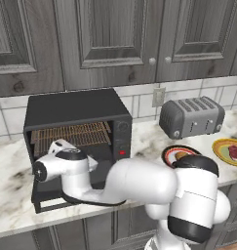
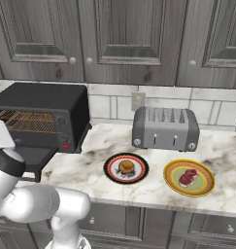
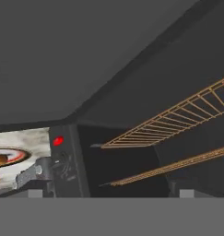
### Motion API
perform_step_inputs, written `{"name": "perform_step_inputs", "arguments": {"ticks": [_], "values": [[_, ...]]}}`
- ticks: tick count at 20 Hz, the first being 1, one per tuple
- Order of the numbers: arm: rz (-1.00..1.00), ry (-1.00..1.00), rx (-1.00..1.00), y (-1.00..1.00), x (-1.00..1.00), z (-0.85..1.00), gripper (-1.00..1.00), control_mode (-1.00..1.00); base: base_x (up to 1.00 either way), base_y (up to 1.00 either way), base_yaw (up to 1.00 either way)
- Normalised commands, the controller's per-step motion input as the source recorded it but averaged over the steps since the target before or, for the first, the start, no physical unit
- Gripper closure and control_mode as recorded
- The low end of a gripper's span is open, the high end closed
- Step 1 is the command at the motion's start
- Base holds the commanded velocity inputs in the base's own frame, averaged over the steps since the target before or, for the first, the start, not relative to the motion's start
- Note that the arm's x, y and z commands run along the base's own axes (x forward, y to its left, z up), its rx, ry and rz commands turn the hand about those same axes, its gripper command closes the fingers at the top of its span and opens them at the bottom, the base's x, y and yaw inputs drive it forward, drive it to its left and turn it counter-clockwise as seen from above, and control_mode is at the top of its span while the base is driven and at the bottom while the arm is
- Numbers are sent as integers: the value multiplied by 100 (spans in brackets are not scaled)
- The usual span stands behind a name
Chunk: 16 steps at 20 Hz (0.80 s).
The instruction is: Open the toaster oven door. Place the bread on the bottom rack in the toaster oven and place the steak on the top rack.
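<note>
Marbled stone counter (image 2: 90, 168) beneath grey panelled wall cabinets (image 2: 129, 39), white tile behind. Item: toaster oven (image 1: 78, 129), black, at the counter's left end; its door (image 1: 47, 200) lies dropped flat on the lower hinge, so the cavity stands accessible and the first step reads as done. Item: top rack (image 3: 178, 115) and bottom rack (image 3: 178, 166), copper wire grids, both bare, stacked with a gap between for loading. Item: silver slot toaster (image 2: 165, 127), against the tile, not part of the job. Item: bread (image 2: 126, 167), golden lump on a dark-rimmed plate (image 2: 109, 168), near the oven's right side. Item: steak (image 2: 188, 176), red marbled slab on a yellow plate (image 2: 207, 187), farther right, well apart from the oven. Item: gripper (image 1: 59, 146), at the oven mouth above the lowered door, fingers spread wide and carrying nothing, judged free to fetch the bread.
</note>
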Motion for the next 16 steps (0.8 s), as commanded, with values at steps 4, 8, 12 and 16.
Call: {"name": "perform_step_inputs", "arguments": {"ticks": [4, 8, 12, 16], "values": [[-7, -27, 1, 3, 54, 32, -100, -100, 0, 0, 0], [-7, -9, 7, 2, 59, 7, -100, -100, 0, 0, 0], [-3, -9, 4, 9, 36, -1, -100, -100, 0, 0, 0], [0, -10, 3, 1, 43, 0, -100, -100, 0, 0, 0]]}}
